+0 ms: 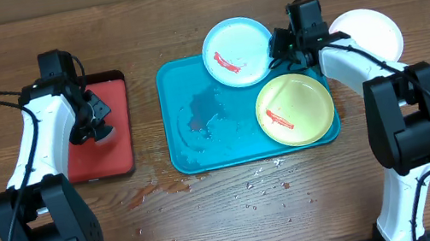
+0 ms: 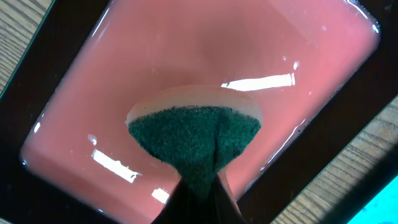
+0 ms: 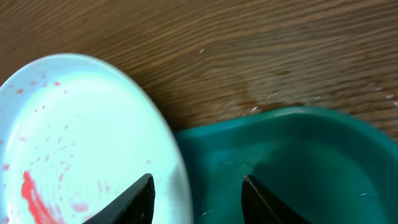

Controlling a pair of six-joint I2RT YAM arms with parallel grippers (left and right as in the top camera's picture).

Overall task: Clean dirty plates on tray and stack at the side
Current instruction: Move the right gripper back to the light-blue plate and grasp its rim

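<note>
The left gripper (image 2: 200,190) is clamped on a green-faced scouring sponge (image 2: 196,134), with the small dark-rimmed red tray (image 2: 186,50) directly beneath it. Well off to its right, the large teal-blue plastic tray (image 1: 202,148) lies on the wooden counter (image 1: 214,224). The right gripper (image 3: 196,186) stands open. The rim of the round light blue plastic plate (image 3: 81,137), smeared red, sits between its fingers, though contact is hard to judge. The yellow-green plastic plate (image 1: 295,108) lies in the tray, on the arm-base side of this gripper. The white plastic plate (image 1: 370,34) rests on the counter just to its right.
</note>
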